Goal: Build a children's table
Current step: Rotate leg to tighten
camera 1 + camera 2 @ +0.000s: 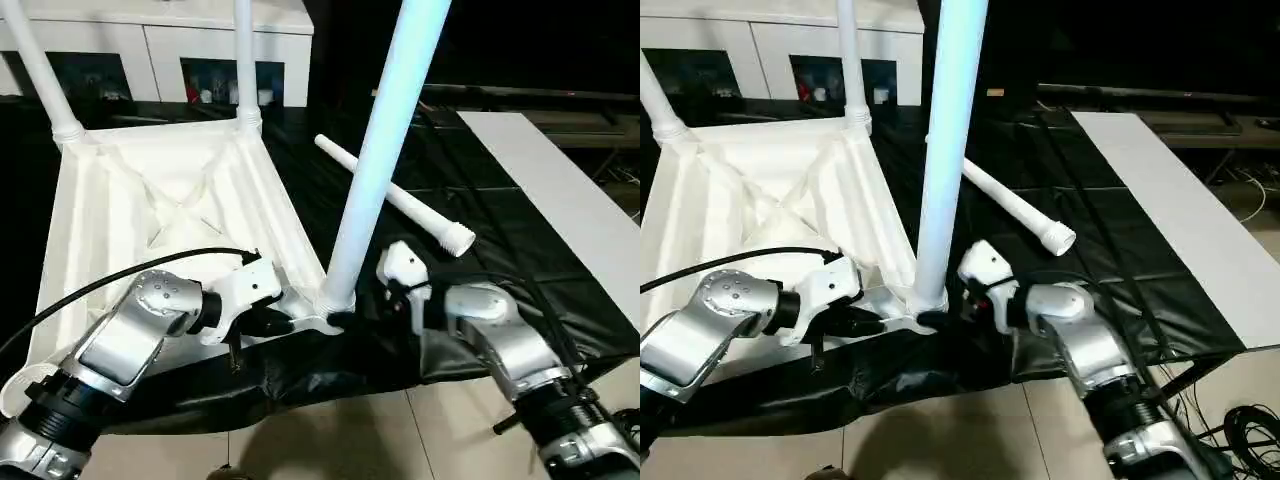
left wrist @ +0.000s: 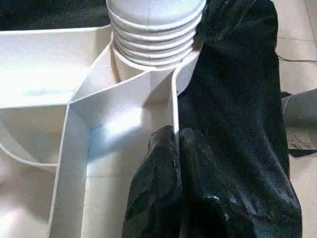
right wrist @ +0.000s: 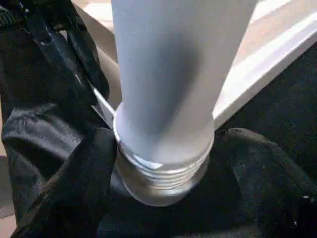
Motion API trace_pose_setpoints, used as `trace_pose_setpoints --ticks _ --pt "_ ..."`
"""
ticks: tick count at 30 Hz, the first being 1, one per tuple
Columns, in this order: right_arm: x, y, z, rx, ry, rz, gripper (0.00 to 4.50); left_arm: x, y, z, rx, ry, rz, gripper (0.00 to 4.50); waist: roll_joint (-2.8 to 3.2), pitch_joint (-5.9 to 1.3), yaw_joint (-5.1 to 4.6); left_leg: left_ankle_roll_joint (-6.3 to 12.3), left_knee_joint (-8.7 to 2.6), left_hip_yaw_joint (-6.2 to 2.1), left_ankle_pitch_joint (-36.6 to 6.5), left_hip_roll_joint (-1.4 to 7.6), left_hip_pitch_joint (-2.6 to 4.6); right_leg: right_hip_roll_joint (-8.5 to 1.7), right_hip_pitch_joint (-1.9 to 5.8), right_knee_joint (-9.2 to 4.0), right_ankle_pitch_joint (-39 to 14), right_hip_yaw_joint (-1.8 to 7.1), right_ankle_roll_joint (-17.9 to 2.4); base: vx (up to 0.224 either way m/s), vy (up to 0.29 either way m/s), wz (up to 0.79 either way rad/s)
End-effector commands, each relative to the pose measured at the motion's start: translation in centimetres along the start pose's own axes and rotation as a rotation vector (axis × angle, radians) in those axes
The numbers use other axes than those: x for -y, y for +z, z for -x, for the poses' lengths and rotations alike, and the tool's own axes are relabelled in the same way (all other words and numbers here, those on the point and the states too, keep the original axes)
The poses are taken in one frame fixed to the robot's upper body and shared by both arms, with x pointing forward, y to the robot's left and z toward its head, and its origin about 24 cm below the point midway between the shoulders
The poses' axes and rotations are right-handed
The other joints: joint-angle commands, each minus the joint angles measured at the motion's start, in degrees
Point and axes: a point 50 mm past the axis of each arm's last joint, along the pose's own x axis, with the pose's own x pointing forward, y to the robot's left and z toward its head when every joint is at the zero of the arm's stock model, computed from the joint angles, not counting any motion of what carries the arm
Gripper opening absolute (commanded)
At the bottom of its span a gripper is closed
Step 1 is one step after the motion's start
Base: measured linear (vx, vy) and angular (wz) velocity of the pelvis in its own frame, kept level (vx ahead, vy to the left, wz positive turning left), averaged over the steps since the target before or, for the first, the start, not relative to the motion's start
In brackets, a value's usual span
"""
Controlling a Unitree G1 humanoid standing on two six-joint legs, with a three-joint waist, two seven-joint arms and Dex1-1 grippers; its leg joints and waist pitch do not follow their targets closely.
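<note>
While the white tabletop (image 1: 150, 200) lies upside down on the black cloth (image 1: 500, 240), four legs can be counted: two (image 1: 245, 60) stand in its far corner sockets, a third (image 1: 380, 170) stands upright at its near right corner, and a fourth (image 1: 395, 195) lies loose on the cloth just beyond that corner. The left gripper (image 1: 275, 322), its forearm angled in across the tabletop's near edge, is pinched closed on the rim beside the near leg's threaded base. The right gripper (image 3: 163, 163) reaches in from the opposite side, its fingers (image 3: 84, 173) spread wide either side of that base, gripping nothing
</note>
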Motion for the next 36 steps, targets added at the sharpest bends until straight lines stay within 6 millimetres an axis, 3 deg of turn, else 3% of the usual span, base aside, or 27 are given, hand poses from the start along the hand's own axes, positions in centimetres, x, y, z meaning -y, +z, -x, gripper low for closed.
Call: trace_pose_setpoints --ticks 1,5,9,20,23,26,28,29,31,33,36 --pt "0.5 0.2 0.2 -0.004 -0.017 0.0 3.52 0.6 0.5 -0.5 0.013 -0.049 -0.036 0.0 0.84 -3.0 -0.27 0.92 -3.75 -0.06 -10.1 1.41 0.71 -4.08 2.46 -4.05 -4.8 2.94 -10.4 0.0 0.0 0.0" --pt "0.7 0.4 0.1 0.021 -0.029 -0.014 3.31 0.5 0.6 -0.5 0.016 -0.048 -0.039 0.0 0.94 -3.0 -0.32 0.64 -3.8 -0.12 -10.9 1.48 0.8 -4.09 2.36 -4.12 -5.8 2.93 -10.4 0.0 0.0 0.0" --pt "0.5 0.6 0.0 0.036 -0.013 -0.018 2.8 0.5 0.6 -0.5 0.017 -0.048 -0.041 0.0 0.96 -3.08 -0.3 0.69 -3.73 -0.13 -10.2 1.47 0.76 -4.05 2.45 -3.94 -4.4 2.91 -10.5 0.0 0.0 0.0" --pt "0.1 0.1 -0.3 0.071 0.009 -0.052 2.69 0.5 0.5 -0.7 0.007 -0.053 -0.039 0.0 0.86 -3.13 -0.25 0.89 -3.64 -0.09 -9.8 1.43 0.73 -4.1 2.51 -3.84 -3.9 2.9 -10.9 0.0 0.0 0.0" --pt "0.8 -1.3 -0.9 0.023 -0.16 -0.112 2.69 0.2 0.3 -1.4 -0.005 0.01 0.014 0.0 0.88 -3.01 -0.58 0.36 -3.72 -0.04 -10.2 1.47 0.65 -4.19 2.35 -3.88 -5.0 2.96 -11.0 0.0 0.0 0.0" --pt "1.5 -2.4 -1.5 -0.008 -0.313 -0.172 2.69 -0.4 0.4 -2.1 0.001 0.085 0.061 0.0 0.81 -2.61 -0.74 -0.98 -4.09 -0.25 -14.2 1.3 0.85 -4.34 2.33 -4.73 -12.8 2.87 -9.6 0.0 0.0 0.0" --pt "1.8 -2.9 -2.0 -0.008 -0.422 -0.246 2.69 -0.7 0.6 -2.9 0.014 0.139 0.093 0.0 0.87 -2.42 -1.23 -1.86 -4.25 -0.35 -16.8 1.25 1.17 -4.4 1.93 -5.23 -17.8 2.98 -8.5 0.0 0.0 0.0" --pt "2.1 -3.4 -2.6 -0.009 -0.525 -0.308 2.69 -1.1 0.8 -3.7 0.024 0.194 0.126 0.0 0.87 -2.68 -1.4 -2.12 -4.35 -0.7 -17.6 1.35 1.13 -4.54 2.25 -5.27 -19.1 2.85 -8.0 0.0 0.0 0.0" --pt "2.0 -3.5 -3.9 -0.01 -0.627 -0.362 2.69 -1.5 1.6 -5.1 0.053 0.276 0.196 0.0 0.95 -2.65 -2.02 -2.86 -4.39 -0.7 -17.6 1.22 0.88 -4.41 2.12 -5.21 -18.5 2.88 -7.7 0.0 0.0 0.0" --pt "1.6 -3.2 -5.2 0.002 -0.666 -0.397 2.69 -1.7 2.3 -6.2 0.08 0.329 0.248 0.0 0.92 -2.79 -2.0 -2.97 -4.27 -0.78 -18.1 1.16 1.18 -4.43 1.97 -5.35 -18.7 2.85 -7.2 0.0 0.0 0.0" --pt "0.6 -2.3 -7.2 0.035 -0.662 -0.419 2.69 -1.7 3.5 -7.5 0.118 0.37 0.276 0.0 0.74 -2.89 -2.2 -1.9 -4.11 -0.65 -18.4 1.14 1.15 -4.35 1.76 -5.51 -17.4 2.95 -6.9 0.0 0.0 0.0"
